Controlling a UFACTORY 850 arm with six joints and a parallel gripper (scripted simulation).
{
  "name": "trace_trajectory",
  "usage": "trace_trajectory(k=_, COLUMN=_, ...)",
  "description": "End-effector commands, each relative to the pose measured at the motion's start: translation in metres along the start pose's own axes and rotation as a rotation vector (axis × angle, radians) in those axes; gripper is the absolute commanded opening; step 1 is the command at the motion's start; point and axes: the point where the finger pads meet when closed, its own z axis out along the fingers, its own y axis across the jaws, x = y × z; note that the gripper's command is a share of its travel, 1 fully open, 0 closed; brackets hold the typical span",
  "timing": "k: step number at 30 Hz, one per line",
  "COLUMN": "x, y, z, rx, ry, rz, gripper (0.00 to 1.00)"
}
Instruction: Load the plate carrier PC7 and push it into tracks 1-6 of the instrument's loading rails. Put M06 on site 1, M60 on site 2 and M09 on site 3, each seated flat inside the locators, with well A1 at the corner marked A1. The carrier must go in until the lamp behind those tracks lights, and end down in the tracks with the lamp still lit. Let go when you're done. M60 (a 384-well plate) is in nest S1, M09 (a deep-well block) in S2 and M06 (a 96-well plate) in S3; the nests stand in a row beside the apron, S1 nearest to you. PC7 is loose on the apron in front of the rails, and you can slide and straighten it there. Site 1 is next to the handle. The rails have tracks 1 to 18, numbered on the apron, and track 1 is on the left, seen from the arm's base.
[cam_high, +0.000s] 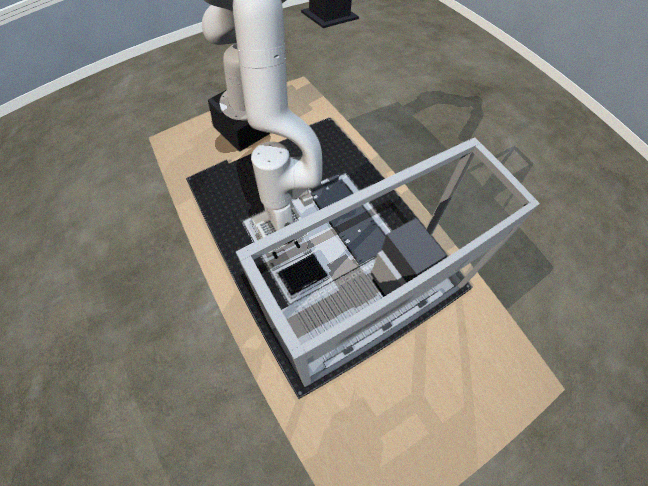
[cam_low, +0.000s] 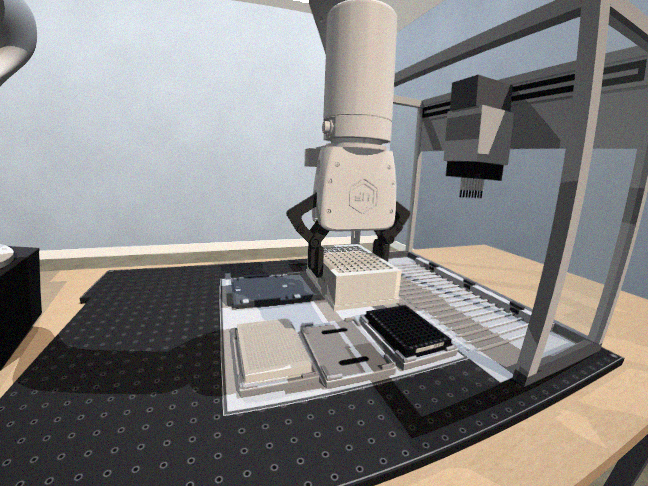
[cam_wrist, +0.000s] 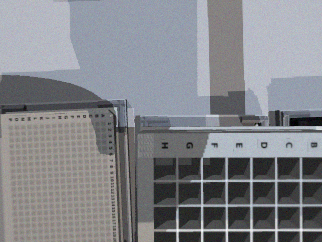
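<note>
My gripper (cam_low: 348, 253) is shut on the cream deep-well block M09 (cam_low: 358, 279) (cam_wrist: 235, 195) and holds it above the apron, behind the row of nests. Nest S2 (cam_low: 345, 353) stands empty. The cream 384-well plate M60 (cam_low: 269, 347) (cam_wrist: 55, 175) lies in nest S1. The black 96-well plate M06 (cam_low: 408, 329) (cam_high: 302, 273) lies in nest S3. The dark grey carrier PC7 (cam_low: 269, 290) (cam_high: 332, 193) lies on the apron, left of the held block in the exterior view. In the top view the arm hides my gripper.
The loading rails (cam_low: 457, 306) (cam_high: 334, 306) run to the right of the nests. The grey instrument frame (cam_low: 570, 209) (cam_high: 387, 183) stands over them, with a pipetting head (cam_low: 476, 130) (cam_high: 416, 248) hanging high inside. A black perforated baseplate (cam_low: 130, 324) lies under everything.
</note>
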Motion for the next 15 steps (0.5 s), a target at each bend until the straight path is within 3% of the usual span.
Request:
trace_trajectory(k=1, x=0.000, y=0.001, z=-0.006, rx=-0.002, ry=0.000, rz=0.000, gripper=0.00)
trace_trajectory(k=15, x=0.000, y=0.001, z=-0.026, rx=-0.002, ry=0.000, rz=0.000, gripper=0.00)
